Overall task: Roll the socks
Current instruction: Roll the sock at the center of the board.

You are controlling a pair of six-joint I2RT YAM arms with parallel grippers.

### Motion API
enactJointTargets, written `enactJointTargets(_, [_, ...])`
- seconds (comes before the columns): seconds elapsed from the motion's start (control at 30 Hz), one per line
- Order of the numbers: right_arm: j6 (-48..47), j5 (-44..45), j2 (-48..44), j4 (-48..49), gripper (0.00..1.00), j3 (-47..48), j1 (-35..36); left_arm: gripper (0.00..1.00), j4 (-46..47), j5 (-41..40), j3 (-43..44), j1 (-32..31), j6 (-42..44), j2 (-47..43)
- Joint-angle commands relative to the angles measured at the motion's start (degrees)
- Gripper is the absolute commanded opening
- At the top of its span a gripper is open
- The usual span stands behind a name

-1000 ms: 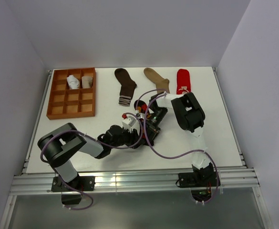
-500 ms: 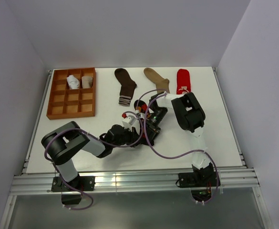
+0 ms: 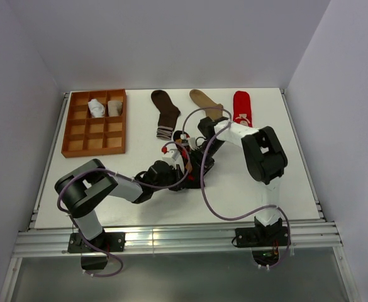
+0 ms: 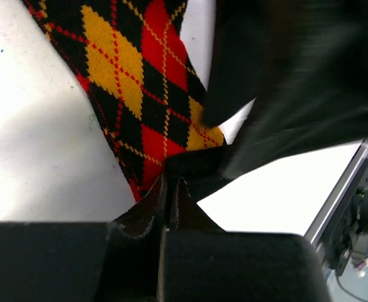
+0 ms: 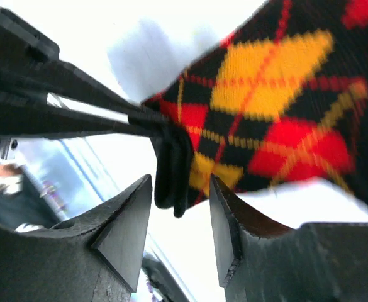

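left claw (image 4: 171, 192): shut tight. The black edge of the argyle sock (image 4: 139, 82) is pinched between its 2 fingers.
right claw (image 5: 180, 204): its 2 fingers are held apart. Nothing is squeezed by them. The pinched black edge of the sock is seen in the gap between them, closer to 1 finger than to the other.
argyle sock: black, with orange and red diamonds. It is laid on the white counter (image 3: 278, 170) near the middle, where the 2 claws are found close together. From above, most of it is hidden by the left arm (image 3: 117, 187) and the right arm (image 3: 262, 154).
dark brown sock (image 3: 165, 112): laid out flat at the back of the counter. Its striped cuff is turned toward the near edge.
tan sock (image 3: 206, 102): laid out flat just to the right of the dark brown sock. Its near end is covered by the right arm.
red sock (image 3: 241, 107): laid out flat at the back, farthest right of the 3. A white figure is seen on it.
tray (image 3: 93, 135): orange-brown and split into small boxes. It is set at the back left of the counter, well apart from the claws.
white sock (image 3: 96, 108): rolled up and tucked into the tray, near its back edge.
beige sock (image 3: 114, 107): rolled up too, and tucked in just to the right of the white sock.
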Motion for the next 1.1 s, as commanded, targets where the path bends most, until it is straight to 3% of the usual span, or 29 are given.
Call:
enactJointTargets(0.0, [2.0,6.4,-8.3,7.0,0.49,-2.8,-0.9,0.00,-9.0,-2.2,1.7,-0.3,-3.3,0.1])
enactJointTargets(0.3, [2.5,13.9,-22.9,17.6,0.48,-12.3,-4.2,0.00,-19.3,-1.1,5.1,0.4,-7.7,-1.4])
enactJointTargets(0.63, [-8.1,22.0,-43.3,31.0,0.50,-29.1,-3.0,0.00,-28.2,10.1,9.0,5.4,-12.1,1.0])
enactJointTargets(0.87, [-14.3,26.1,-55.1,40.0,0.52,-41.5,8.4,0.00,-31.7,14.9,10.9,7.3,-14.7,4.8])
enactJointTargets(1.07, [-17.6,30.3,-56.9,44.4,0.54,-46.6,20.3,0.00,-32.2,17.3,11.9,8.2,-17.2,7.1])
